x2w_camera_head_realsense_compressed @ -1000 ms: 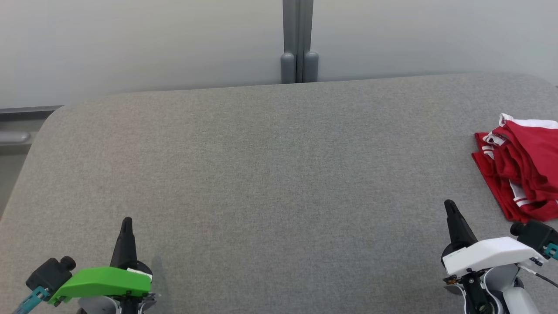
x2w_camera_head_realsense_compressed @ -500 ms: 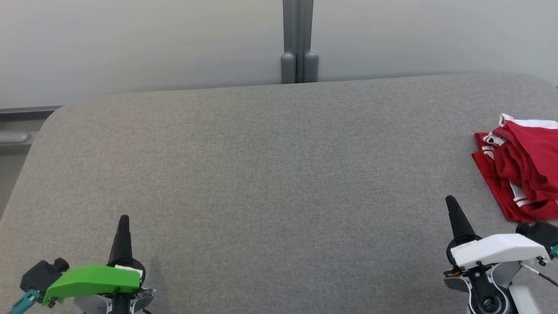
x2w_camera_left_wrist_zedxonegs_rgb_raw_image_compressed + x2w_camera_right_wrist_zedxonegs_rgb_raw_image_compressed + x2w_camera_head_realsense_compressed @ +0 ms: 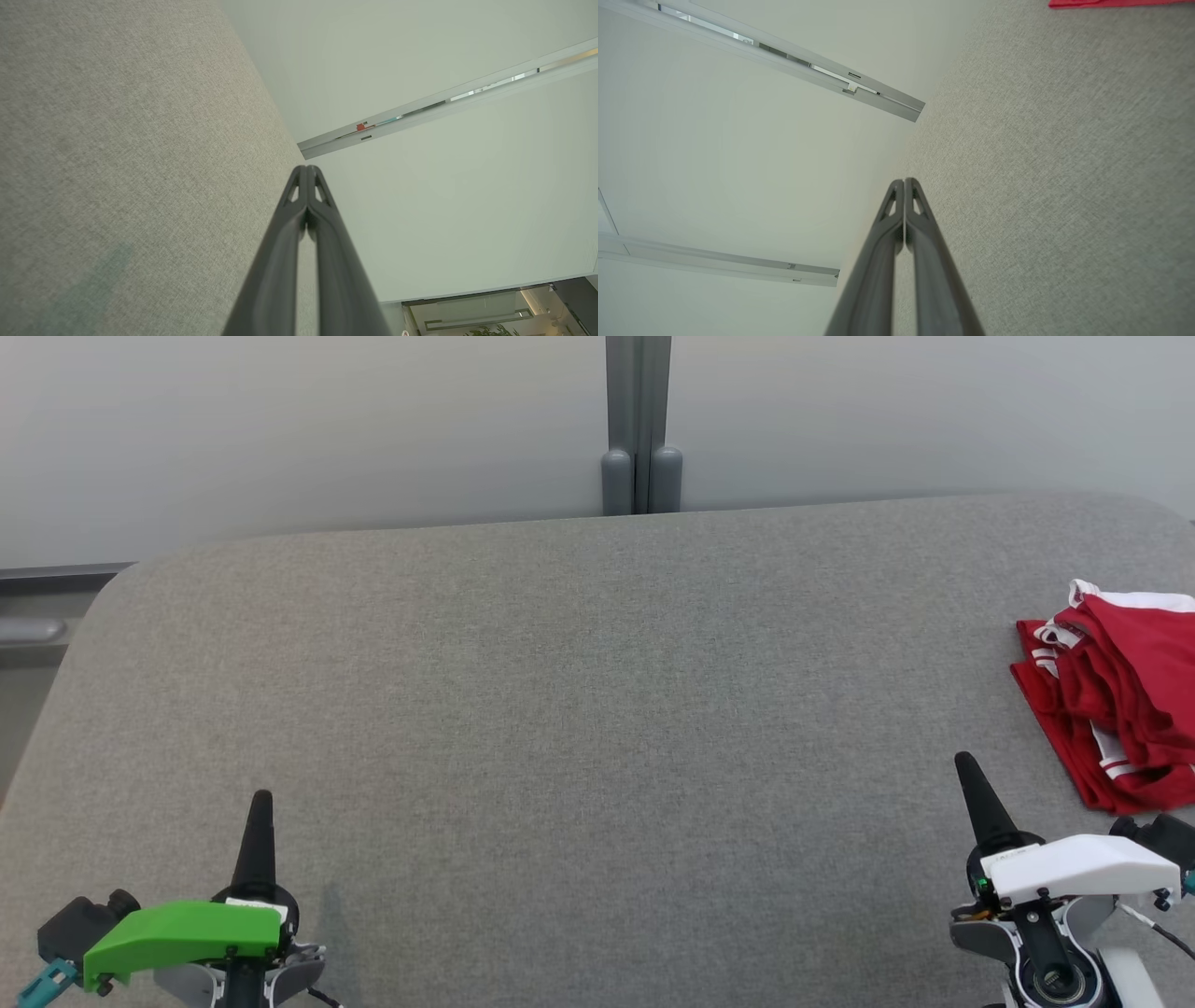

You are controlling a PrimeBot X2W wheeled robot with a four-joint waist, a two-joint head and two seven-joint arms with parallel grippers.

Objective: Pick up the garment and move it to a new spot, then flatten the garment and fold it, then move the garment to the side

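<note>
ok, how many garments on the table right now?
1: a red garment with white trim, crumpled at the table's right edge, just beyond the right hand. It runs out of frame, so another could be hidden.

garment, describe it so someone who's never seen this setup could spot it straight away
Start at the wide grey table and follow it to its right edge, just past the right gripper. The garment lies there in a loosely folded heap. Its bright red with white trim stands out from the plain grey around it.
</note>
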